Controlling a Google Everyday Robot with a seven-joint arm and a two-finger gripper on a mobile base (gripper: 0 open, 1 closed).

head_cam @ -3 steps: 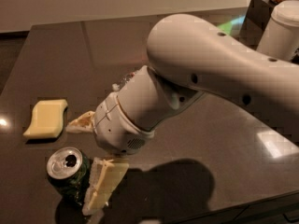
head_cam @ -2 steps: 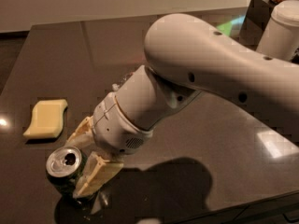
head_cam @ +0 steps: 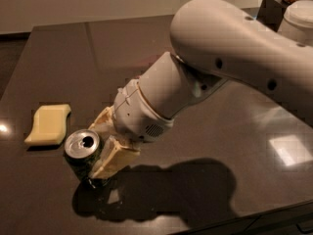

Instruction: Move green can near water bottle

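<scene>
Jaws of the gripper [head_cam: 94, 152], wide a second ago, now pinch the green can [head_cam: 80, 145], upright on the worktop [head_cam: 205, 131] front-left beside a yellow sponge [head_cam: 48, 125]. Grasp seemingly made; water bottle unseen.

Kitchen-like: dark countertop [head_cam: 220, 131], sponge [head_cam: 48, 125], claw [head_cam: 98, 152] at green can [head_cam: 81, 144].

The green can [head_cam: 77, 161], small and dark green with a silver top and an open pull-tab hole, stands upright near the front left of the dark table [head_cam: 58, 62]. The gripper [head_cam: 97, 151] is down at the can, one pale finger pressed against each side of it.
</scene>
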